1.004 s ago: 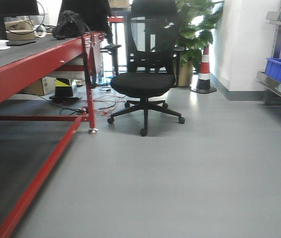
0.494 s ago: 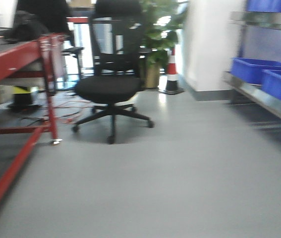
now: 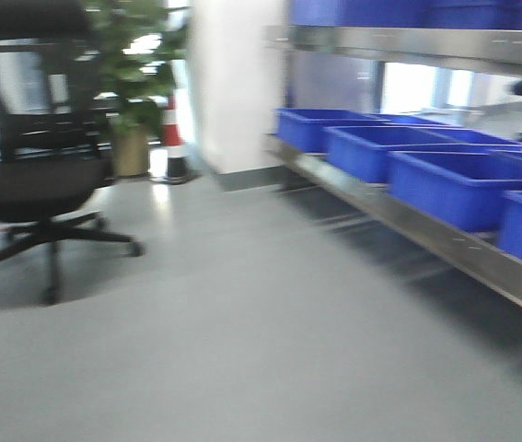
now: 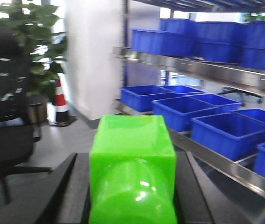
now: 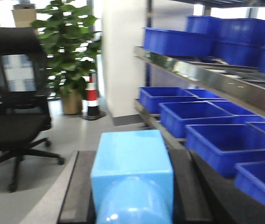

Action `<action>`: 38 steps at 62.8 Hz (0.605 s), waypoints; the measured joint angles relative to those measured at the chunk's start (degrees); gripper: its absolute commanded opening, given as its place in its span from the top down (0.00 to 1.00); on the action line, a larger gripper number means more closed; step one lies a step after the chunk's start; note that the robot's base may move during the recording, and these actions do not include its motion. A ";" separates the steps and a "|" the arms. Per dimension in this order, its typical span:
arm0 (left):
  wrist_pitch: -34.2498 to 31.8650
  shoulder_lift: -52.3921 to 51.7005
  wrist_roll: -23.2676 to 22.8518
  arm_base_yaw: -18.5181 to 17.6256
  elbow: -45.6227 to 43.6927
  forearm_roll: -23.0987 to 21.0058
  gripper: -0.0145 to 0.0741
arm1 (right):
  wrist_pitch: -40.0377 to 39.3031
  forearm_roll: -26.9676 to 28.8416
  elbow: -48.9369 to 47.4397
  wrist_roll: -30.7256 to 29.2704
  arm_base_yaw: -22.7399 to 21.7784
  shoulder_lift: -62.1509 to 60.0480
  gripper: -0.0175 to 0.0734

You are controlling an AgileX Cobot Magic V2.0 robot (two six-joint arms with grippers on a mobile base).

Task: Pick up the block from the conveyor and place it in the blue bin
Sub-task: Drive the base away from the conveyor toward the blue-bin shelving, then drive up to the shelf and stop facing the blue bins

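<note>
A green block (image 4: 132,140) fills the left wrist view, and my left gripper (image 4: 131,157) is shut on it, with black fingers (image 4: 69,184) on either side. In the right wrist view a light blue block (image 5: 130,149) sits the same way in my right gripper (image 5: 131,161), which is shut on it. Several blue bins (image 3: 445,184) stand in a row on a low steel shelf (image 3: 426,241) to the right, also seen as blue bins (image 4: 225,133) and blue bins (image 5: 216,142). The conveyor is out of view.
A black office chair (image 3: 35,184) stands on the grey floor at the left. Behind it are a potted plant (image 3: 132,83), a striped traffic cone (image 3: 173,138) and a white wall corner (image 3: 233,83). More blue bins (image 5: 179,41) sit on an upper shelf.
The front view has swung to the right: the red conveyor frame has left the picture at the left, the chair has slid left, and the shelf of blue bins has come in.
</note>
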 measured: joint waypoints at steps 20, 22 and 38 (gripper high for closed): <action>0.00 0.00 0.00 0.00 0.00 0.00 0.96 | 0.00 0.00 0.00 -0.09 0.00 0.00 0.99; 0.00 0.00 0.00 0.00 0.00 0.00 0.96 | 0.00 0.00 0.00 -0.09 0.00 0.00 0.99; 0.00 0.00 0.00 0.00 0.00 0.00 0.96 | 0.00 0.00 0.00 -0.09 0.00 0.00 0.99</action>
